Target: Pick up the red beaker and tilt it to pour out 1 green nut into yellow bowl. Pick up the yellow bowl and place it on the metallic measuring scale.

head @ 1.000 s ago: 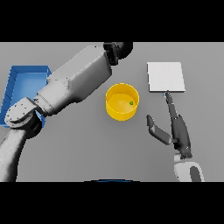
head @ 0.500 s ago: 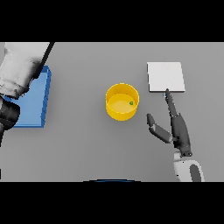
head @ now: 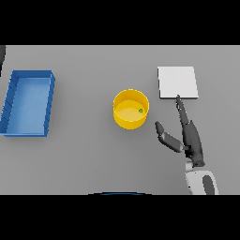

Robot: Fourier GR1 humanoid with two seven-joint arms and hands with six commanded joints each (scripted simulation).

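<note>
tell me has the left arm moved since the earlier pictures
Yes. It swung away leftward, off the blue tray, and is now almost out of view.

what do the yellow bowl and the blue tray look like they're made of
The yellow bowl looks like smooth plastic: one uniform bright colour with soft shading and no sharp glints. The blue tray looks the same, a thin-walled matte plastic bin in flat blue. Neither shows grain or a metallic shine, so plastic is only the likeliest guess.
</note>
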